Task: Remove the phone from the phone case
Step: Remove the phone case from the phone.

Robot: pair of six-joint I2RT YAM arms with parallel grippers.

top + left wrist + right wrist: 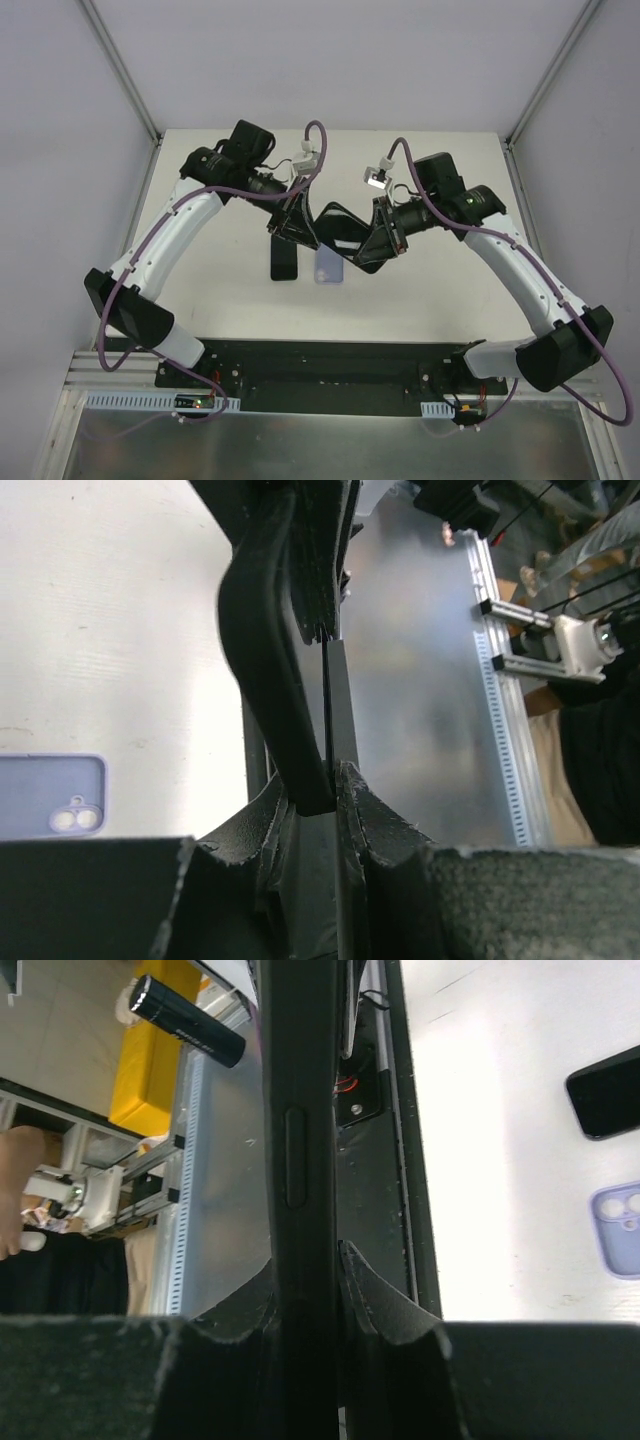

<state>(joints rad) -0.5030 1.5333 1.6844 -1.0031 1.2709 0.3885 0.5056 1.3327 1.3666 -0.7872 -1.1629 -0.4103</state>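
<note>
Top external view: black phone case (340, 228) up in the air over the table (220, 300), right between the two claws. Pinched tight at one end by left gripper (298, 228), at the other by right gripper (376, 240). Down below, lilac case (328, 266) just beside black phone (284, 262).

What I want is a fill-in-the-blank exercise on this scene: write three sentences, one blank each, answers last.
1. The number of grippers clamped on the raised black phone case, counting the left gripper and the right gripper, is ___.
2. On the table, the lavender phone case lies beside the black phone, on the ___ arm's side.
3. Of the two cases, the one no gripper touches is the ___ one.
Missing words: two; right; lavender.
</note>
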